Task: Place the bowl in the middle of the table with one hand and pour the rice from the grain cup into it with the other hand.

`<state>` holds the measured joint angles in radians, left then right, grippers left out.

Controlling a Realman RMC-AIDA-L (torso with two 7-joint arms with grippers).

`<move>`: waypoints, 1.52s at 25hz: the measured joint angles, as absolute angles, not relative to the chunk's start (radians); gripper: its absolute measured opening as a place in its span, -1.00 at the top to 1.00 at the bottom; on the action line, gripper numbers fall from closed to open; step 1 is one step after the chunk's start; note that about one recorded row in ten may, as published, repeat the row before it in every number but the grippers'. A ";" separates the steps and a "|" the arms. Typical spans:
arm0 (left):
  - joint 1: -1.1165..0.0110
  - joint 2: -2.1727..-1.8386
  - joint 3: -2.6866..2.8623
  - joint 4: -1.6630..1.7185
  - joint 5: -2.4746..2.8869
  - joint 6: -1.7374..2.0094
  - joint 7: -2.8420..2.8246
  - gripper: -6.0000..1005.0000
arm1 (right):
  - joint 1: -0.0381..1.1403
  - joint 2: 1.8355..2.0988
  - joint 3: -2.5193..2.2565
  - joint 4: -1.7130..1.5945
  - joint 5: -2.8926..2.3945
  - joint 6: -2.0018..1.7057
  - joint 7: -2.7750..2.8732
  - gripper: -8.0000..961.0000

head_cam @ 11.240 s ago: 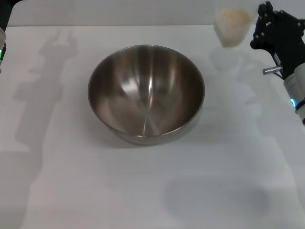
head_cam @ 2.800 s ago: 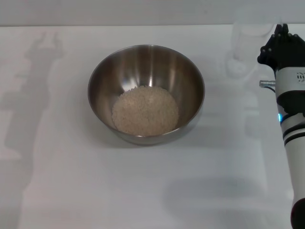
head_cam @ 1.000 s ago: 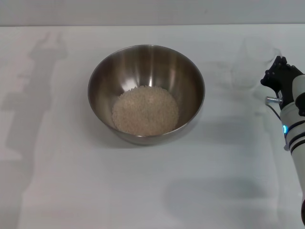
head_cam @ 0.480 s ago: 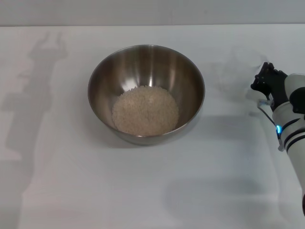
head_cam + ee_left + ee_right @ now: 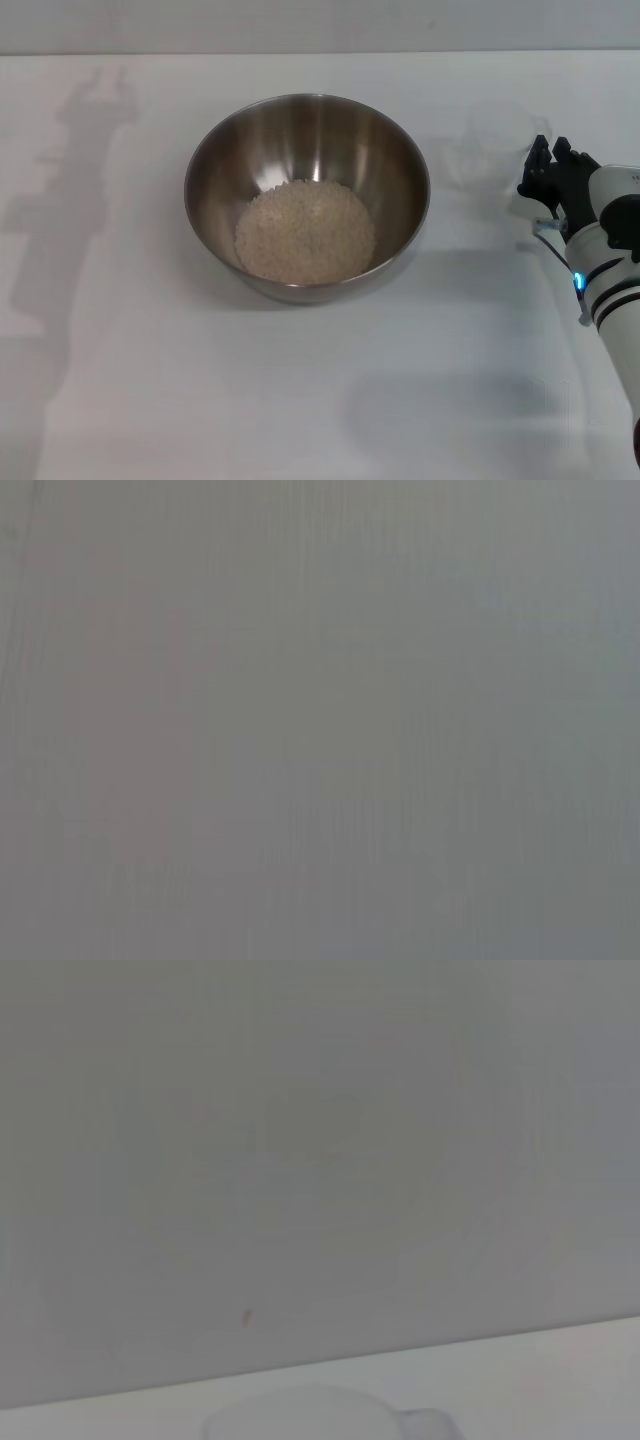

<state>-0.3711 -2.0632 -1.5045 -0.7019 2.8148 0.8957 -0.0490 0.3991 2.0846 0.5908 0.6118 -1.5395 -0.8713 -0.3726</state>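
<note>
The white bench (image 5: 150, 400), flat and matte, carries everything. Well to the left of the right jaws (image 5: 540, 170) sits the bowl (image 5: 307, 195), a wide round basin of brushed steel with a bright streak down its far inner wall, roughly in the middle of the bench. In its bottom lies the rice (image 5: 305, 232), a low, grainy, pale beige heap, so the pouring looks finished and the step in hand seems to be setting down the emptied cup.

Just left of those jaws, at their tips, stands the grain cup (image 5: 492, 145), small, clear and thin-walled, upright and apparently empty. The jaws reach toward its handle side, and they are now opening to let it go.

What remains is a clean release and a straight pull away, since so light a cup could easily tip. The left arm is out of sight.
</note>
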 joint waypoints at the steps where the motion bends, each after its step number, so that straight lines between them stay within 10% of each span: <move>1: -0.371 -2.063 -1.505 -0.702 2.815 0.896 -0.049 0.42 | 0.398 2.085 0.586 0.612 -1.540 -0.871 -0.372 0.60; 14: -0.371 -2.064 -1.499 -0.709 2.815 0.891 -0.048 0.42 | 0.332 2.082 0.541 0.679 -1.559 -0.954 -0.375 0.32; 19: -0.368 -2.064 -1.488 -0.716 2.822 0.888 -0.048 0.41 | 0.304 2.081 0.534 0.702 -1.591 -0.964 -0.378 -0.14; 38: -0.361 -2.062 -1.497 -0.716 2.842 0.836 -0.047 0.13 | 0.139 2.078 0.563 0.882 -1.636 -1.175 -0.637 -0.19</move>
<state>-0.3606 -2.0618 -1.4973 -0.7161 2.8418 0.8356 -0.0475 0.1391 2.0783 0.5631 0.8824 -1.6364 -1.1747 -0.6370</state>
